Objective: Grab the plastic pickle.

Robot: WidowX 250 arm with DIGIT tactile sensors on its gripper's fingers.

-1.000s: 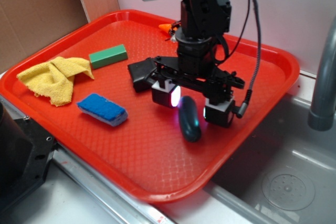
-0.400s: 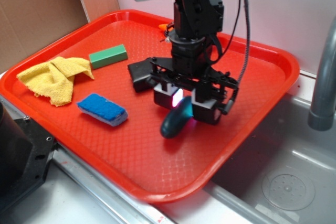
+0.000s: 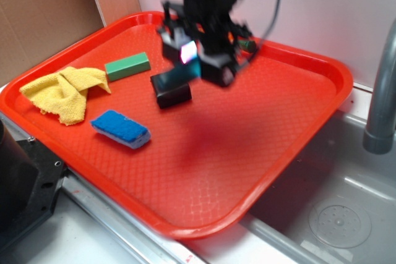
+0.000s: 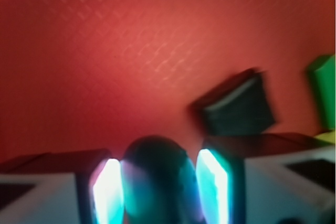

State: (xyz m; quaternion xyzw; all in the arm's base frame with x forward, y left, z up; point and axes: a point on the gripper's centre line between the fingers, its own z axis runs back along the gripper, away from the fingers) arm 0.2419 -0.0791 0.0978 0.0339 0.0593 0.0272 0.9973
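The arm hangs motion-blurred above the tray's far middle, wrist pointing down. Its gripper [image 3: 199, 61] is raised clear of the surface, jaws closed against the plastic pickle [image 4: 155, 182], the glowing pads [image 4: 107, 190] flanking it.

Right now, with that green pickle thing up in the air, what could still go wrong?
The plastic pickle is smooth and rounded, and the gripper pinches it between two flat, glowing pads, so it might slip out.

The exterior view is blurred with motion, so a quick swing could shake it loose.

If it drops, it could land on the black block just below, or roll across the red tray.
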